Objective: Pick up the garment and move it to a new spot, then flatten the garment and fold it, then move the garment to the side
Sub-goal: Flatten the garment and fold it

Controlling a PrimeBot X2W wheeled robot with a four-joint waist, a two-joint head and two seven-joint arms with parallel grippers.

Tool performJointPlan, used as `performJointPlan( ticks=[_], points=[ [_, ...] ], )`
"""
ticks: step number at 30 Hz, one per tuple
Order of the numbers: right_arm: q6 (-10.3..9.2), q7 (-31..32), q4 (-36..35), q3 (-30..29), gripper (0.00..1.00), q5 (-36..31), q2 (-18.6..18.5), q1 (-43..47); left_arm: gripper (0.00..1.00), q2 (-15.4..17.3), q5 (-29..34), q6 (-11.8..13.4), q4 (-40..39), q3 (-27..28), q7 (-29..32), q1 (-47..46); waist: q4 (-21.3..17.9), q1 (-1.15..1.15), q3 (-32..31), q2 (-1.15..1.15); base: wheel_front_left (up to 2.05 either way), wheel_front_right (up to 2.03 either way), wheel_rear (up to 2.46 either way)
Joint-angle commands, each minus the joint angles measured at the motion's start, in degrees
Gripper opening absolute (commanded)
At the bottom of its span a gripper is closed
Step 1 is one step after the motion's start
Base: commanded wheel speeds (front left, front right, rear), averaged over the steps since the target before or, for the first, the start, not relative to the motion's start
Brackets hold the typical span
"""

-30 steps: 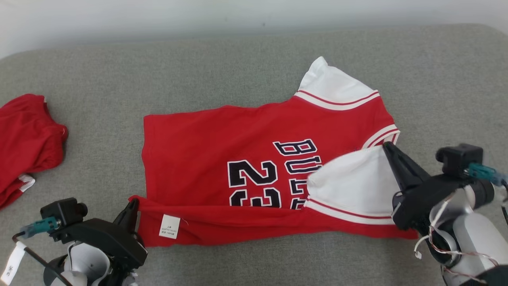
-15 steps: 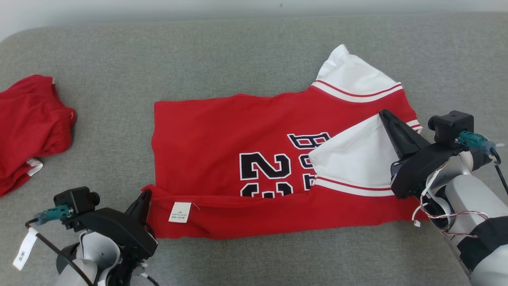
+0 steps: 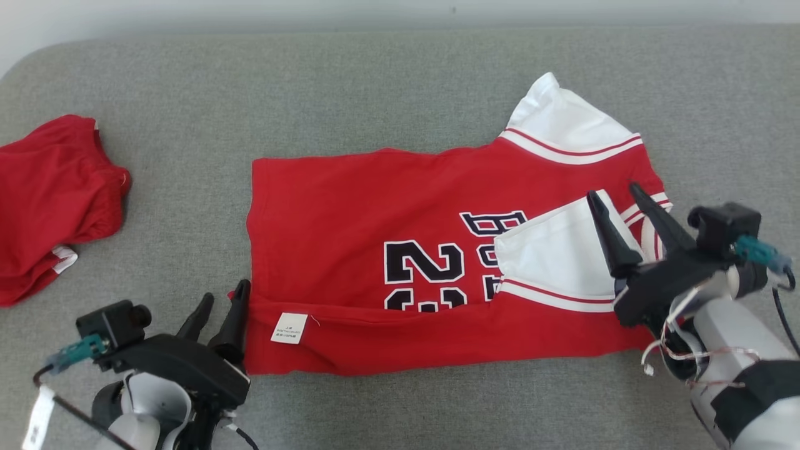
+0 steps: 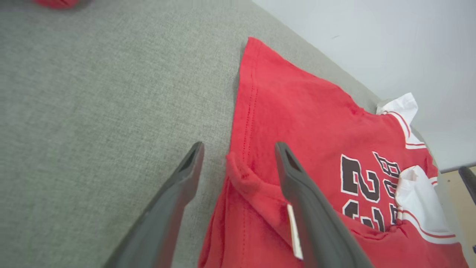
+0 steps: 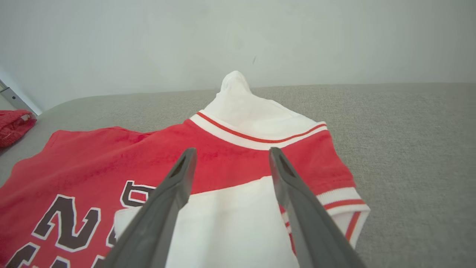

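Your left jaws, a second ago clamped on the folded hem corner (image 4: pixel 241 175) of the garment (image 3: pixel 375 212), have now sprung apart, and that corner lies slack between them. Your right jaws have let go too: the white sleeve (image 3: pixel 550 256) they pinched at its tip has been carried further across the printed letters and now rests flat on the red front, spreading out between and beneath the parted fingers. Your head camera has also shifted a little.
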Motion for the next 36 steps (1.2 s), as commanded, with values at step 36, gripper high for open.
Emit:
performJointPlan(
  ticks=[36],
  points=[
    [-0.02, 6.32, -32.37, -25.09, 1.00, -22.32, 14.67, 40.21, 1.00, 6.11, 16.55, 6.39, -6.90, -6.08, -15.30, 16.40, -4.00, 0.00, -13.27, -0.01, 0.00, 0.00, 0.00]
  ],
)
